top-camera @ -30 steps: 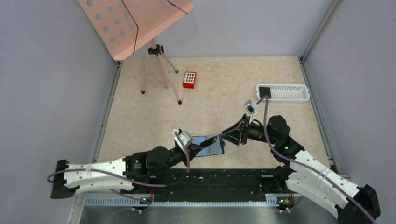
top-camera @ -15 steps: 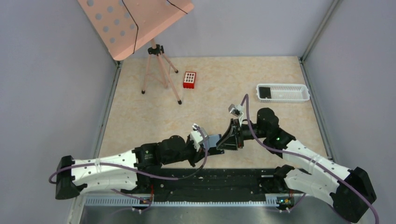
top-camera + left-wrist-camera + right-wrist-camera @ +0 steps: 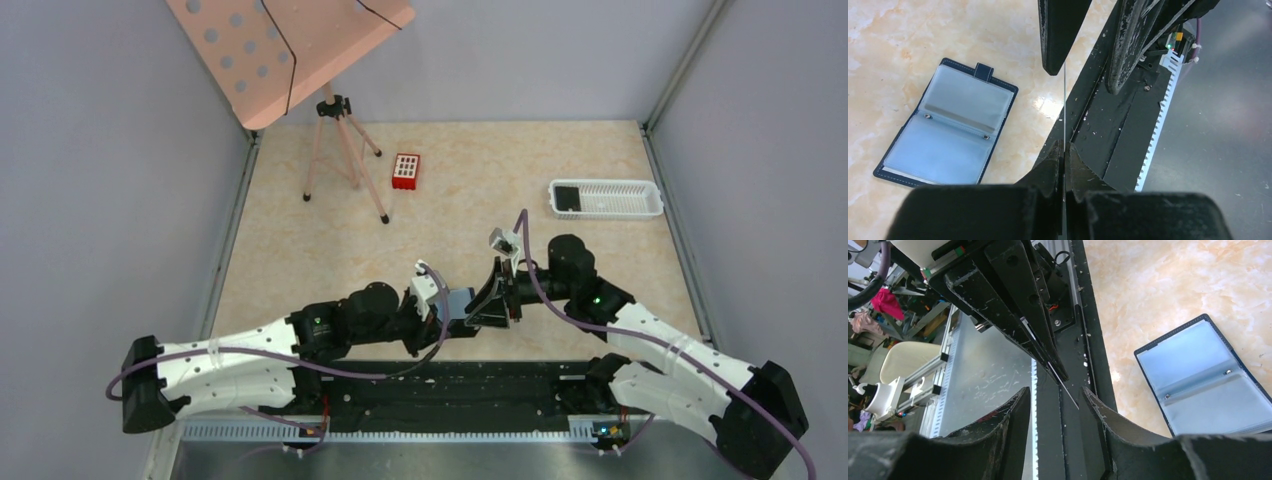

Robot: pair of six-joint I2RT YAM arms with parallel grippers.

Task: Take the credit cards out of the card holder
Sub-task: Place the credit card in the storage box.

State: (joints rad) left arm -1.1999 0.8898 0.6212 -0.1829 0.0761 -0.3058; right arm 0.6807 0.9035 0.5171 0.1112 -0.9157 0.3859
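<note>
The bench [image 3: 470, 200] is hard and smooth, with a pale stone pattern. A white tray [image 3: 640, 211] with ribs sits far off on the right, with a dark card [image 3: 567, 197] in its left end. The card holder [image 3: 948, 125] lies open and flat near the front edge, beside both pincers. It is blue outside, with soft, cloudy plastic pockets and a small snap tab. The left pincer [image 3: 1064, 155] is closed tight on a credit card [image 3: 1064, 100], held up off the bench and seen edge-on like a thin line. The right pincer [image 3: 1055, 390] is open, with one finger on each side of that card. The card looks light, stiff, thin and slippery, so it is best pinched on its flat faces, well in from the edge.
</note>
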